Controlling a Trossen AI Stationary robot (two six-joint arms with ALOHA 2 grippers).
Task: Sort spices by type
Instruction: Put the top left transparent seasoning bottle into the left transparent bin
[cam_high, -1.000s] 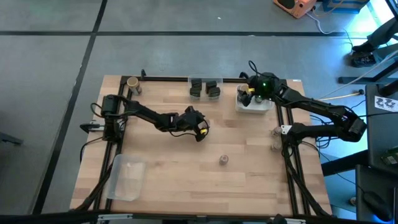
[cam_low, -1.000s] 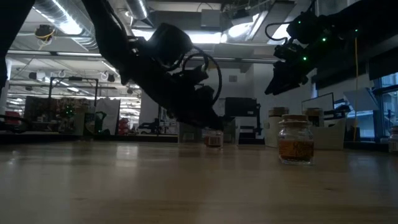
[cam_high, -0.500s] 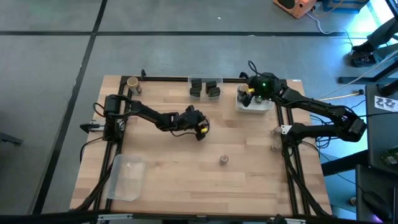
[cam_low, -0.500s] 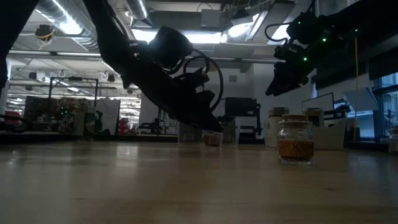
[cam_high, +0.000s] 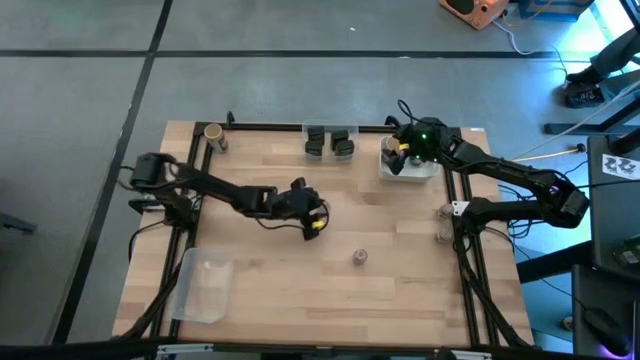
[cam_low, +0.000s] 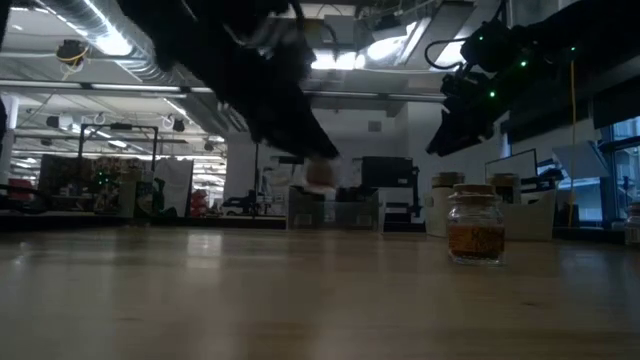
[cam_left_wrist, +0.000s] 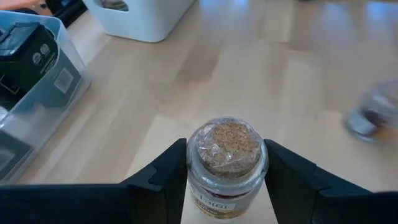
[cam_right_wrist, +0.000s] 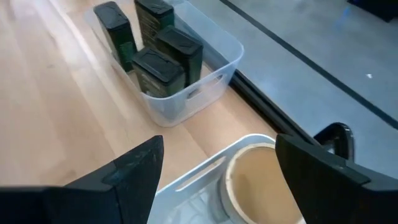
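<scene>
My left gripper (cam_high: 312, 219) is shut on a small cork-topped spice jar (cam_left_wrist: 227, 155) and holds it above the middle of the table; the low view shows the jar (cam_low: 320, 176) in the air. My right gripper (cam_high: 399, 156) stands open over the white tray (cam_high: 418, 170), where a round tan-topped jar (cam_right_wrist: 264, 180) sits. Dark boxy jars (cam_high: 329, 141) stand in a clear bin (cam_right_wrist: 208, 78) at the far edge. A small jar (cam_high: 358, 257) rests on its base on the table to the near right. My left gripper pinches the jar's glass body just below the cork (cam_left_wrist: 198, 173) between its two fingers, one on either side. The fingers (cam_left_wrist: 163, 177) come slanting down from the table's left. The jar stands upright in the hold, lifted clear of the table.
A tan-topped jar (cam_high: 212, 133) stands at the far left corner. A shallow clear tray (cam_high: 205, 283) lies near the front left. Two small jars (cam_high: 441, 224) stand by the right rail. Bare wood lies between the held jar and the front edge.
My left gripper has risen with the small jar and drawn a little toward the table's left and near edges. The jar stood on the table a second ago and now hangs clear of it, still upright.
</scene>
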